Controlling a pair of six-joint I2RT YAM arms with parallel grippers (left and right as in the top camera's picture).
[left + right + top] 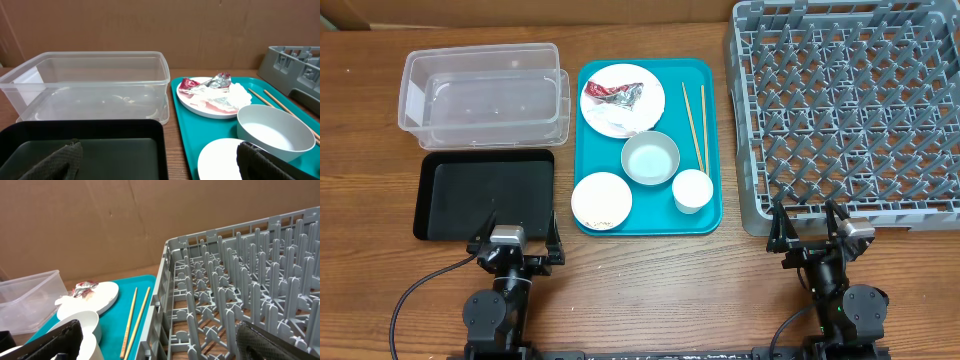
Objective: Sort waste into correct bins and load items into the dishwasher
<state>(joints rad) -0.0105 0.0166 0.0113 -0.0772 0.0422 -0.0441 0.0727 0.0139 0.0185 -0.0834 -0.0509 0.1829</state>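
On the teal tray [712, 215] a plate [645, 95] carries a red-and-silver wrapper [615, 93] and a white napkin [240, 92]. A pale bowl [650, 158], a small dish [601, 200], a white cup [692, 190] and two chopsticks [695, 125] share that tray. The clear tub [485, 95] and the black tray [485, 195] lie to its left, both with nothing in them. The grey dish rack [850, 110] stands at the right. My left gripper [517, 238] is open above the near edge of the black tray. Before the rack's front wall my right gripper [808, 232] is open.
Brown cardboard walls [150, 25] close off the far side of the wooden table [660, 290]. The rack's left wall [170, 305] rises right beside the teal tray's right rim. Cables [420, 290] trail from both grippers toward the near edge.
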